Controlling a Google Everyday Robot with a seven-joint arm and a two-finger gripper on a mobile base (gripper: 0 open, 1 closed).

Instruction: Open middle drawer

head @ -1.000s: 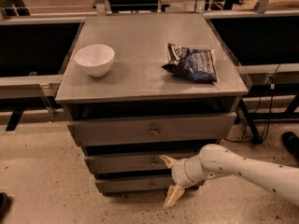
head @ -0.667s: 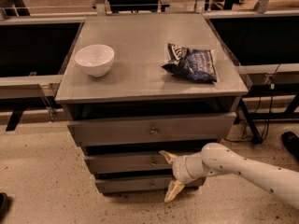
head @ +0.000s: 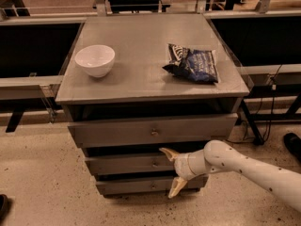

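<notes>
The middle drawer [head: 122, 165] sits under the front edge of the bench [head: 141, 86], between the wider top drawer [head: 113, 134] and the narrower bottom drawer [head: 127, 186]. Its long axis runs left to right, parallel to that front edge. Its small brass knob [head: 154, 164] is in the centre of the front. The hand [head: 167, 172] is in front of this drawer, just to the right of the knob. Its two fingers are spread wide, one above the other, and grip nothing. I judge that the hand must go a little to the left so the fingers come around the knob, then close and pull away from the bench.
</notes>
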